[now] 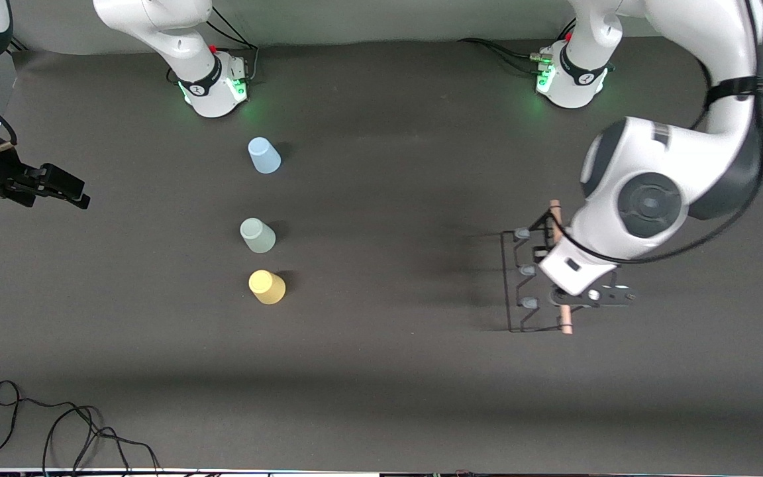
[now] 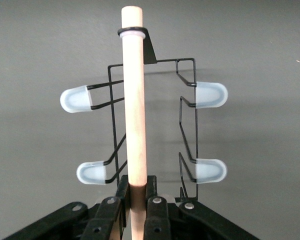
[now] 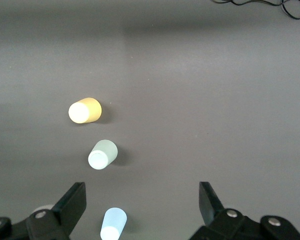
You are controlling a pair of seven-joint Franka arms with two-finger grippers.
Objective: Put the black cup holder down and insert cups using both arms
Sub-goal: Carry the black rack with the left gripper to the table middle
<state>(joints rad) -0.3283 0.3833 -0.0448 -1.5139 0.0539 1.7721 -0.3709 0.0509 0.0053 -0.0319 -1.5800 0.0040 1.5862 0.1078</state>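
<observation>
Toward the left arm's end of the dark worktop [image 1: 381, 371], the left gripper [image 1: 565, 303] has its fingers [image 2: 152, 210] pinching the wooden rod [image 2: 134, 100] of the black cup holder [image 1: 527, 281], whose wire base hangs well above the surface. Three upside-down cups stand in a row nearer the right arm's end: pale blue cup [image 1: 263, 155] closest to the bases, pale green cup [image 1: 257, 235] in the middle, yellow cup [image 1: 267, 286] nearest the front camera. At that end's edge, the right gripper [image 1: 57, 189] waits in the air with fingers [image 3: 72, 202] spread wide.

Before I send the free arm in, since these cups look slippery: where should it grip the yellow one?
Across the yellow cup's tapered sides, coming from straight above. It stands upside down with the narrow closed base up, so the open right gripper can straddle it.
</observation>
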